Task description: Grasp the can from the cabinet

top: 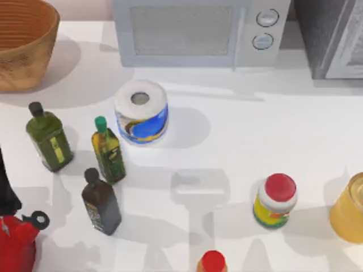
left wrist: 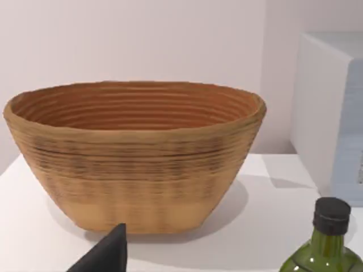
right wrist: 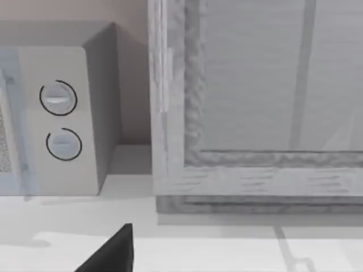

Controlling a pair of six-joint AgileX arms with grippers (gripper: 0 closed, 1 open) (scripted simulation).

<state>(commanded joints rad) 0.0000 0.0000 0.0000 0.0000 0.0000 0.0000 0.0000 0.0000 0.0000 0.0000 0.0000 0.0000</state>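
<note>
Status: approach not yet begun, by my judgement.

1. The cabinet point(top: 334, 39) stands at 1 o'clock on the table point(top: 255, 141), just beside the microwave point(top: 198, 31) at 12 o'clock. In the right wrist view its framed front panel point(right wrist: 255, 85) faces the camera and looks closed.
2. The can: I cannot tell where it is. I judge it to sit behind that panel.
3. The right gripper point(right wrist: 113, 249) is low in front of the cabinet. I cannot tell how far open it is, or whether it has hold of anything.
4. The left gripper point(left wrist: 108, 252) faces the wicker basket point(left wrist: 136, 158) at 11 o'clock, beside a green bottle point(left wrist: 329, 238). Its state also cannot be told. I take this arm to be idle.

Hazards:
- A straight reach would strike the panel if it is shut; it must be opened first.
- The red-lidded jar point(top: 275, 201) and a yellow container point(top: 349, 209), at 4 o'clock, stand near the right arm's likely path; a low swing could topple either.
- The microwave's side wall leaves little room for an approach from 12 o'clock.
</note>
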